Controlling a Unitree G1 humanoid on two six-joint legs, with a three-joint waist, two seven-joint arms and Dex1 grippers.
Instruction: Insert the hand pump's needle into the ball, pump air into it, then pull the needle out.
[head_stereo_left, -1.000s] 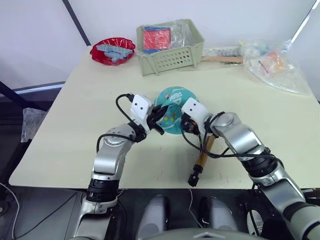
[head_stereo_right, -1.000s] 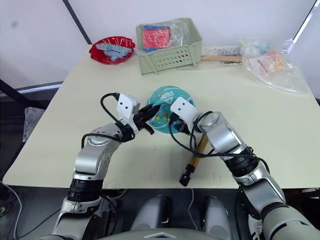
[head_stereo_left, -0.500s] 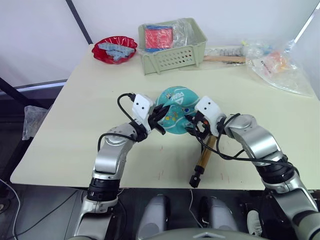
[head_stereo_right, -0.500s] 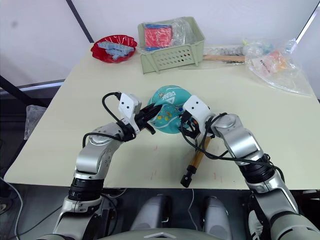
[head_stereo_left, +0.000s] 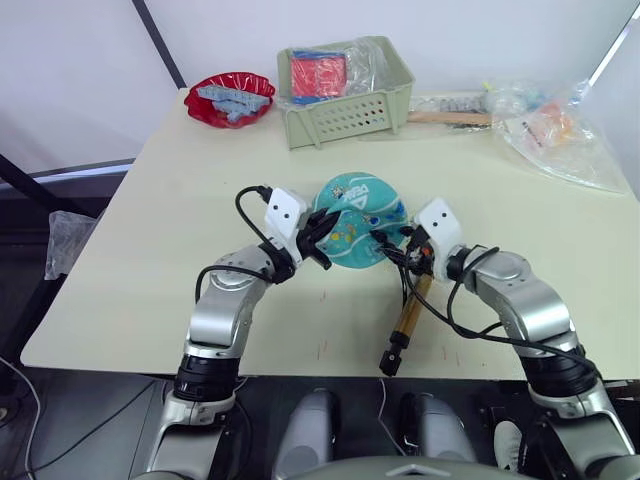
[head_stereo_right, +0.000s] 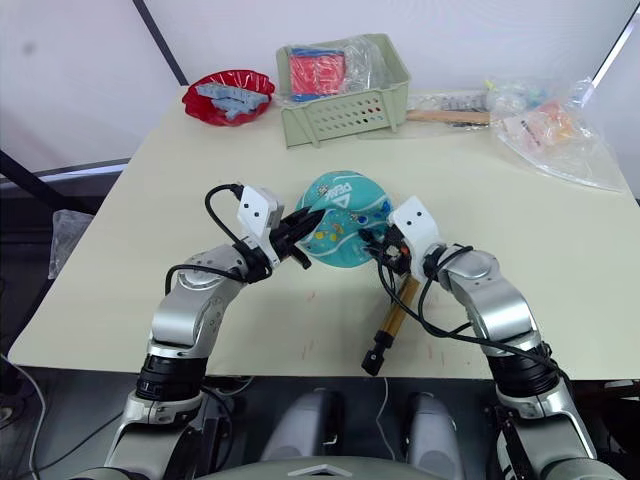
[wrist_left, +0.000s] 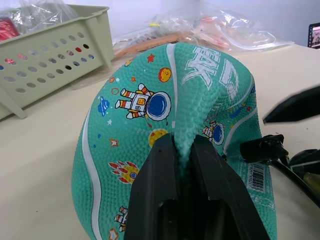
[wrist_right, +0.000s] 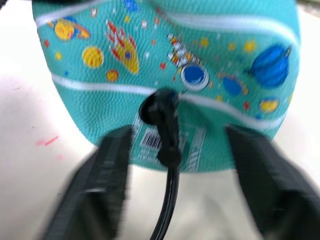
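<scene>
Left claw (wrist_left: 182, 165) is clamped on a pinched fold of the ball (head_stereo_left: 355, 233), which is kept mid-worktop (head_stereo_left: 150, 220), while the right claw (wrist_right: 172, 165) is spread apart at its 3 o'clock, the hose tip being plugged into the ball and the hand pump (head_stereo_left: 408, 312) laid at its 5 o'clock.

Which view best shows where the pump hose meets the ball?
The right wrist view: the hose tip sits against the ball by its barcode label. The left wrist view shows it side-on; in the eye views it is tiny.
</scene>
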